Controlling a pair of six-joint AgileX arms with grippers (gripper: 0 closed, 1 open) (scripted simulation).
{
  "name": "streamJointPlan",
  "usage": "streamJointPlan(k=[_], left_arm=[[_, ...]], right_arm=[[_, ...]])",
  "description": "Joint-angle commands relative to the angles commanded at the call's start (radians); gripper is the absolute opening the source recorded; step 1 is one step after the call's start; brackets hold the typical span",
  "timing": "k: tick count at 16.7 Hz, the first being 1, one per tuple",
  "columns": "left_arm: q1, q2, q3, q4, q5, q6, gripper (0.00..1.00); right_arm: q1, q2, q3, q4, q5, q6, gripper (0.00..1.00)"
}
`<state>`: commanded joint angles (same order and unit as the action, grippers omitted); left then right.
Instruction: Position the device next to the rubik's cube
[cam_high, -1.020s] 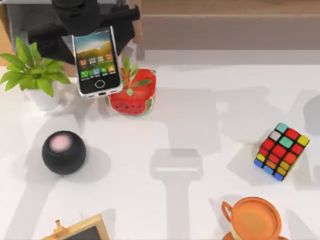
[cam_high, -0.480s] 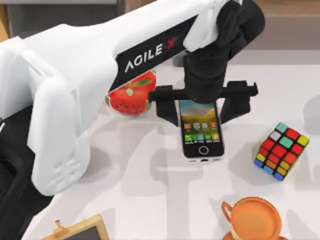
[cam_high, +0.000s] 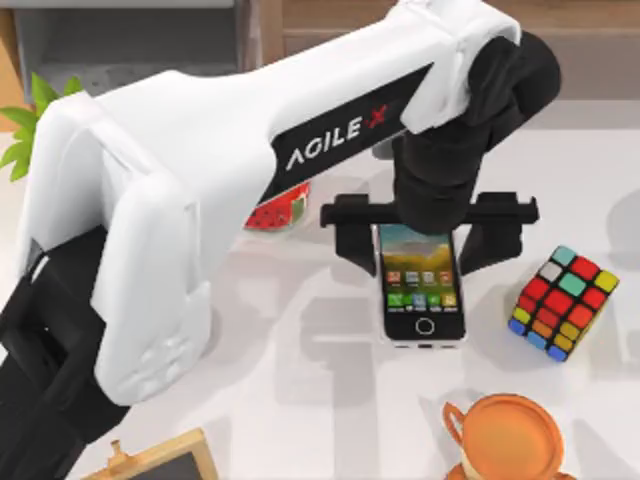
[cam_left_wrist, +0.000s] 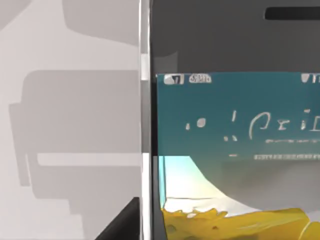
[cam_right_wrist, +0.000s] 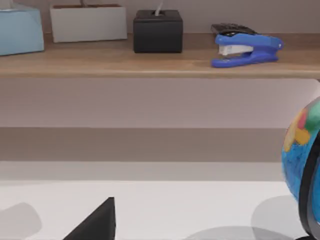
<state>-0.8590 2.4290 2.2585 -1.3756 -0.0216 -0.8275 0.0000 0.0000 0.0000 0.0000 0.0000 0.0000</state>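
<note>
Since 0.5 s ago our left arm has carried the slim white-framed smartphone with its lit screen (cam_high: 424, 285) further toward the table's right, so it now sits closer to the small 3x3 rubik's cube with black grid and coloured stickers (cam_high: 563, 302); 1 s ago the phone was far over at the back left. Our left gripper (cam_high: 428, 222) is over the right half of the white table (cam_high: 300, 400), its black fingers clamped on the phone's top end, with the screen facing up and the round home button toward the front edge. The phone lies to the left of the cube, near it but apart, with a strip of table between them. In the left wrist view the phone's screen and silver edge (cam_left_wrist: 230, 150) sit very close to the camera. A red watermelon-patterned pot (cam_high: 277, 212) peeks out behind the white arm. An orange cup (cam_high: 510, 435) stands at the front, below phone and cube. A wooden-framed chalkboard (cam_high: 165, 460) is at the front left, green plant leaves (cam_high: 25, 125) at the back left. The right wrist view shows a wooden shelf (cam_right_wrist: 150, 62) holding a blue stapler (cam_right_wrist: 245, 49) and a black box (cam_right_wrist: 157, 31), and a blue globe (cam_right_wrist: 302, 155).
</note>
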Motion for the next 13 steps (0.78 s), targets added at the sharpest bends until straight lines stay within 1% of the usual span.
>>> streamJointPlan(k=[6,13], left_arm=[[-0.002,0.008,-0.013,0.017,0.010,-0.003,0.00],[-0.005,0.008,-0.075,0.077,0.054,-0.002,0.00]], right_arm=[[0.000,0.000,0.000,0.000,0.000,0.000,1.00],[0.000,0.000,0.000,0.000,0.000,0.000,1.00]])
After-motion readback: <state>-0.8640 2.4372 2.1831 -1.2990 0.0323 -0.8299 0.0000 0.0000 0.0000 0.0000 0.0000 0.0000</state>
